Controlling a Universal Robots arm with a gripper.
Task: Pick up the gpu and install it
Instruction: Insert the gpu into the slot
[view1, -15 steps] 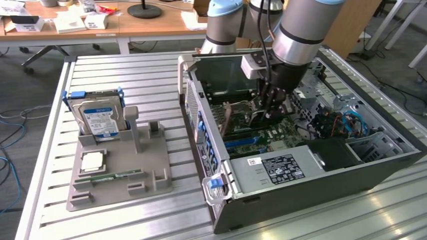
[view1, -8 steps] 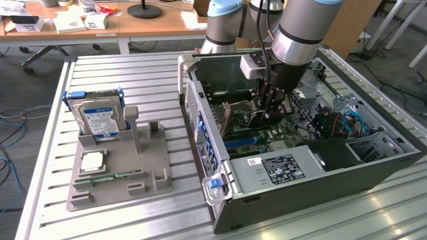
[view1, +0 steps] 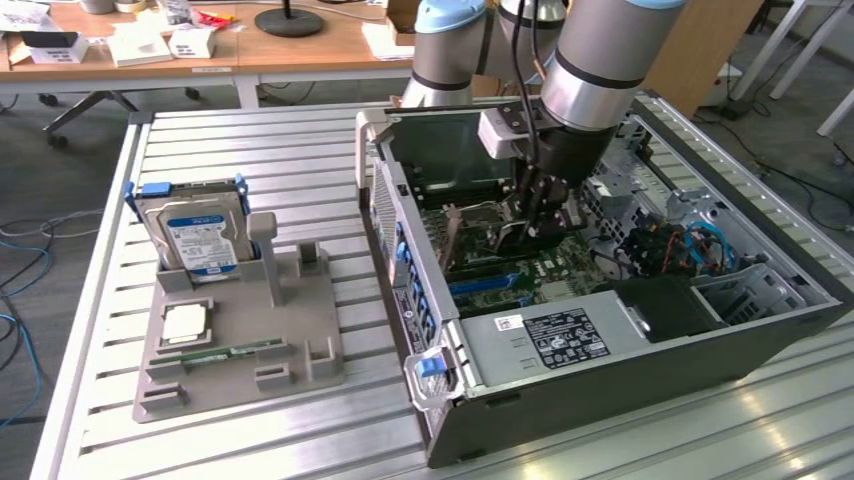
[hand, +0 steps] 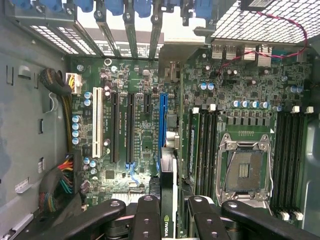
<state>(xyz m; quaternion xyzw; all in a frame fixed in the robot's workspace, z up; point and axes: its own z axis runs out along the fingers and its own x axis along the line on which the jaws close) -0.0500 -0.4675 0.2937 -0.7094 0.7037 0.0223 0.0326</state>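
The gpu (hand: 168, 200) shows edge-on in the wrist view as a thin card with a black cooler, and its silver bracket end reaches toward the case's rear slots. My gripper (hand: 170, 222) is shut on it, with one black finger (hand: 146, 215) on each side. The card hangs just above the motherboard (hand: 140, 125), lined up beside the long blue slot (hand: 162, 120). In the exterior view the gripper (view1: 541, 210) is lowered inside the open computer case (view1: 627, 385), over the board's middle.
A power supply (view1: 554, 335) fills the case's near end, and cables and drive bays sit at the exterior view's right. The bare CPU socket (hand: 245, 170) and memory slots lie beside the card. On the grey fixture (view1: 247, 340) outside the case stand a hard drive (view1: 200, 240), a processor chip (view1: 183, 325) and a memory stick (view1: 220, 352).
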